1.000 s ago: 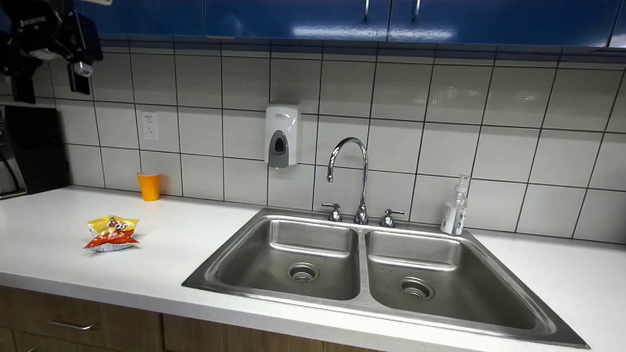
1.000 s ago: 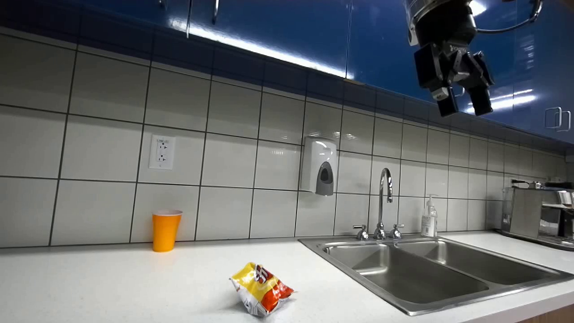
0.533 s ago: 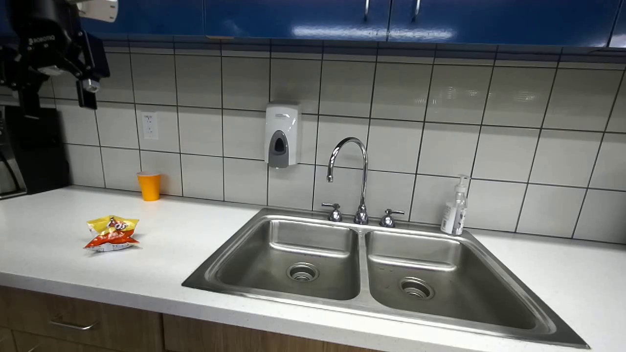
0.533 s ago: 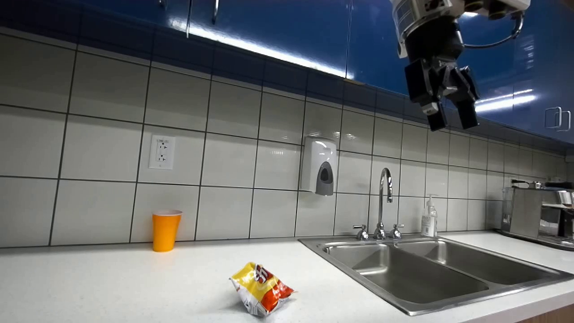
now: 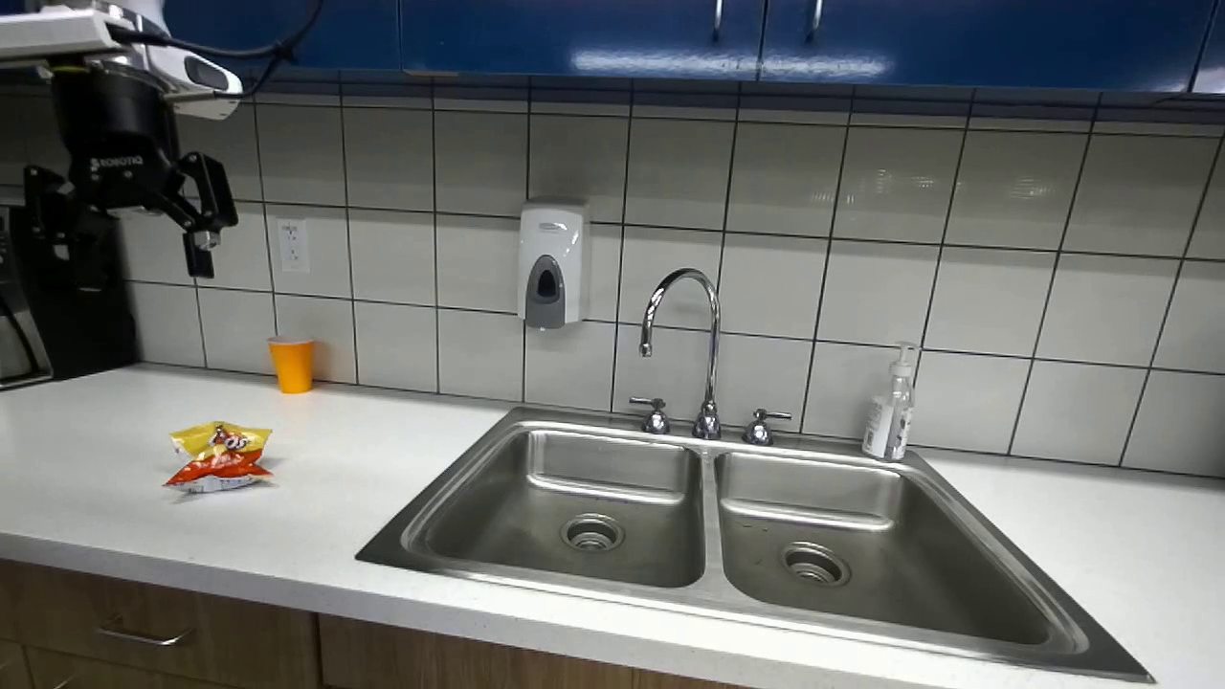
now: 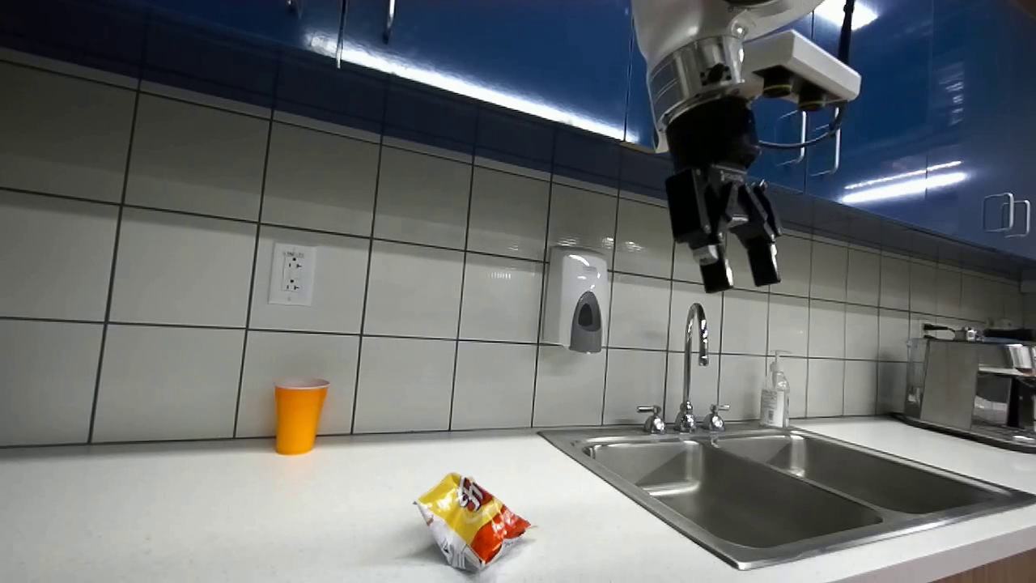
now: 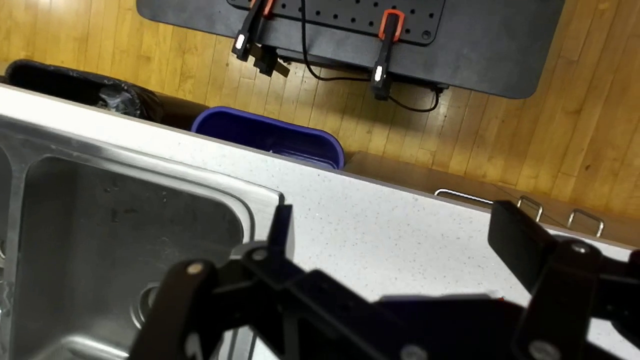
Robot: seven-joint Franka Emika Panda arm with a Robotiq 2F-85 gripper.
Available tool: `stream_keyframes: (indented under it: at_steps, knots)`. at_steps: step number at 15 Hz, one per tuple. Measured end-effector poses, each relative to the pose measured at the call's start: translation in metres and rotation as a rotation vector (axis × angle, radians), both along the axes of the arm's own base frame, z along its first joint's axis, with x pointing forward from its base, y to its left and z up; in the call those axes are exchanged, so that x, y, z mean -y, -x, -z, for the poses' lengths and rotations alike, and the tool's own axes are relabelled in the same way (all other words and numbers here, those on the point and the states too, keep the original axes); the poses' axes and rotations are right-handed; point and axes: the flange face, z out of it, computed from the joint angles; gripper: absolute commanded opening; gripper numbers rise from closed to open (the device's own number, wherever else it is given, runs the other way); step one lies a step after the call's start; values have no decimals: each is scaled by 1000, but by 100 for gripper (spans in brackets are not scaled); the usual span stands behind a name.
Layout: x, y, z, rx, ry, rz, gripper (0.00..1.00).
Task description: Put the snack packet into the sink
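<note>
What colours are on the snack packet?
The packet is yellow, red and white, clearest in an exterior view.

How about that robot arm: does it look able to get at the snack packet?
Probably yes: the gripper hangs open above the counter, nothing visible stands between it and the snack packet, and the orange cup stands apart from both.

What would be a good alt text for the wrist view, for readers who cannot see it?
The black tool, open and holding nothing, hangs above a white counter, with part of a steel sink at left. Past the counter edge are a purple bin, a wooden floor and, at the top, a black table.
</note>
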Motion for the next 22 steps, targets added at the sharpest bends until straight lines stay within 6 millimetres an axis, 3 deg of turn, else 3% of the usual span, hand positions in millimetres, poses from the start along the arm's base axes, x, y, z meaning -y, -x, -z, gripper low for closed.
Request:
stream_keyframes:
  at_steps: [11, 22]
  knots:
    - [-33, -52, 73, -25, -3, -162, 100]
    - [-71, -98, 116, -37, -40, -276, 100]
